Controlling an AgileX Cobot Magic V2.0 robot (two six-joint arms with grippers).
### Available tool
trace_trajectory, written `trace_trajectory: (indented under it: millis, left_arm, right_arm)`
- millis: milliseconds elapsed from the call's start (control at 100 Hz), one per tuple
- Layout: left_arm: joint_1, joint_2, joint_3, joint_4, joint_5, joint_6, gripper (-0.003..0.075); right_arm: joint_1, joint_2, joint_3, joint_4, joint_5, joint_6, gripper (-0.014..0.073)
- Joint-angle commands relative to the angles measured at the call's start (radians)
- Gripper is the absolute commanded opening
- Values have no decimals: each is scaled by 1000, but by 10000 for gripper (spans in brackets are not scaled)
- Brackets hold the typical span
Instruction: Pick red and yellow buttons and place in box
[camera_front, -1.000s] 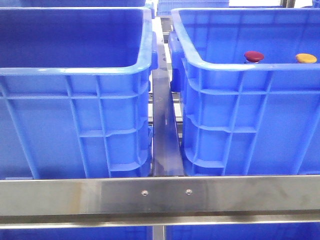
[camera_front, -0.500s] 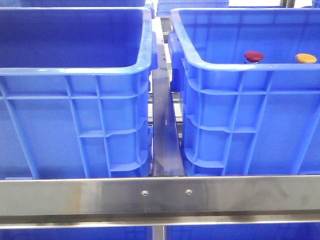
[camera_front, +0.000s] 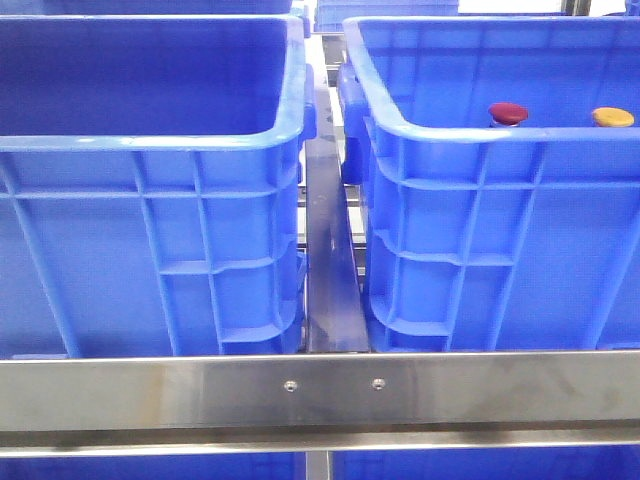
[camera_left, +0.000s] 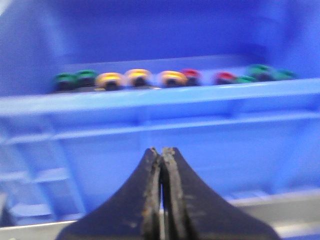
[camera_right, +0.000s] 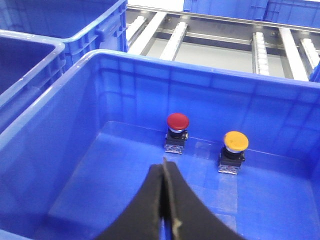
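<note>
A red button (camera_front: 507, 112) and a yellow button (camera_front: 612, 116) stand upright side by side on the floor of the blue box (camera_front: 450, 134) on the right. In the right wrist view the red button (camera_right: 177, 122) and yellow button (camera_right: 236, 142) sit near the far wall of the box (camera_right: 60, 135). My right gripper (camera_right: 164, 162) hangs shut and empty above the box floor, short of the red one. My left gripper (camera_left: 161, 150) is shut and empty, facing the outer wall of another blue crate (camera_left: 150, 97). Neither gripper shows in the front view.
Behind the rim of the crate that the left gripper faces lies a blurred row of several green (camera_left: 65, 81), yellow (camera_left: 110, 80) and red (camera_left: 225, 78) buttons. A second blue crate (camera_front: 150, 140) stands at the left. A steel rail (camera_front: 320, 390) crosses the front. Conveyor rollers (camera_right: 180, 37) lie beyond.
</note>
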Motion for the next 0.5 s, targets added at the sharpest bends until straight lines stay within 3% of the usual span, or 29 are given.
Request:
trace_trajectory:
  millis: [0,90,140,230,490]
  left_arm:
    - [61,0,46,-24,-239,-15,-20]
    - [106,-12,121,-24,-358,-15,-20]
    - [124,-24,111,-24,-270,-15,-20]
    - [143,-51,118,-24,-236,-15,-20]
    - [150,-50,118,-24,-231,-15,-20]
  right_arm:
    - [-6,-3,-26,14,-12,-12,-69]
    - [-6,-3,-26,14,-12,-12,-69]
    - [-6,-3,-26,14,-12,-12,-69]
    - [-6,-3,-26,14,-10,-12,-69]
    - [-6,-2,-26,14,-5,-12,-69]
